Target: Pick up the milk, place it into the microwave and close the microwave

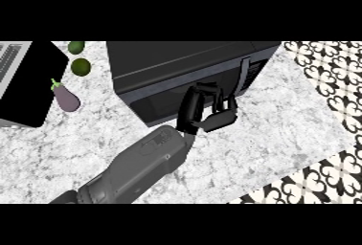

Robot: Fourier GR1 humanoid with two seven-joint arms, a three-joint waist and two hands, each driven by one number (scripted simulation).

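Note:
The black microwave (176,67) stands at the back of the marble counter (268,139), and its door looks shut. The handle (244,76) runs down the right side of its front. My left hand (216,117) is at the lower front of the door beside the handle, fingers bent and touching the door, holding nothing. Its grey forearm (141,167) comes in from the lower left. No milk shows anywhere in this view. My right hand is out of view.
A purple eggplant (66,98) lies left of the microwave, with two green fruits (81,66) behind it. A black slab (28,86) and a grey grid (10,57) fill the far left. The counter's edge (297,174) runs diagonally at the lower right, with patterned floor beyond.

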